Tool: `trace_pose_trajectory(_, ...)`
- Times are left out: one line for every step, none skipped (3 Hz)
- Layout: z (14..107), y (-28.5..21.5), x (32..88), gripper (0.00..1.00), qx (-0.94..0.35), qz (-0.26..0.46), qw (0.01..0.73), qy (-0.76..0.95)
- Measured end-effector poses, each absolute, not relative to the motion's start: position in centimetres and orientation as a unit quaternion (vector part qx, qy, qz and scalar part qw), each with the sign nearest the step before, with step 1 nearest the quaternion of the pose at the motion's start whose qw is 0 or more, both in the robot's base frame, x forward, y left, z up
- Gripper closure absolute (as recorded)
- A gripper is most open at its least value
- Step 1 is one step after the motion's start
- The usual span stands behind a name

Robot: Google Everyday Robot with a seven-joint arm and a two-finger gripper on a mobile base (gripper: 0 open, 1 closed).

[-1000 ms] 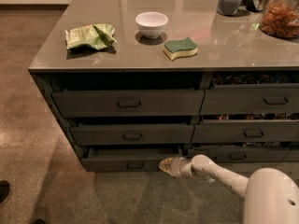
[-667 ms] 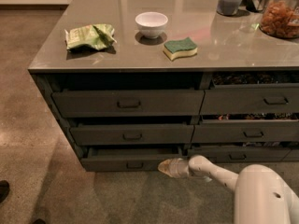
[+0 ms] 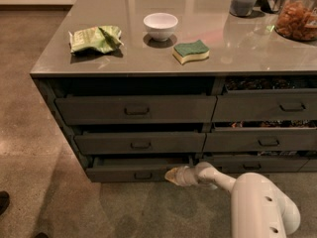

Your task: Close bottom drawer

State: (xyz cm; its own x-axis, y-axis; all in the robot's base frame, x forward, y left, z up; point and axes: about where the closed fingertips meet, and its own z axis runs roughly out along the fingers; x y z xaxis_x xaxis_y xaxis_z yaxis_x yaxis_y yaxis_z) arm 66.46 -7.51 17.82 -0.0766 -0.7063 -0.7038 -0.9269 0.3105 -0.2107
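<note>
Surface point(image 3: 99, 9): one broad grey countertop, smooth and glossy, over a dark grey cabinet.
Drawers: six fronts in view, in two stacks of three, flat and matte, each with one small rectangular pull; all stand slightly out, and the right-hand ones show colourful clutter.
Arm point(image 3: 262, 207): one, white, with a rounded smooth shell, reaching in low from the lower right; its thick link sits a little further left than 0.7 s ago.
Bottom drawer point(image 3: 124, 172): one, lowest of the left stack, with a low front, pulled out a little; the gap looks the same as before.
Gripper point(image 3: 174, 175): one, tan-tipped, at the right end of the bottom drawer's front, seemingly touching it; the fingers are together in a single wedge; its place has hardly changed.
Jar point(image 3: 297, 14): one, clear, with orange pieces inside.
Bag point(image 3: 96, 38): one, green, crumpled.
Bowl point(image 3: 160, 25): one, white, round.
Sponge point(image 3: 190, 51): one, green over yellow, wavy-edged.
</note>
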Motion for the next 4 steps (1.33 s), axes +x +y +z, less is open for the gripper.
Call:
trace_pose_trajectory(17.3, -6.8, 68.6, 1.0, -0.565, 0.145, 0.379, 0.719)
trace_pose_trajectory(17.3, -6.7, 69.0, 1.0, -0.564, 0.143, 0.38, 0.719)
trace_pose_trajectory(18.2, -6.4, 71.7, 1.0, -0.563, 0.131, 0.392, 0.715)
trace_pose_trajectory(18.1, -7.9, 71.4, 1.0, -0.559, 0.13, 0.385, 0.722)
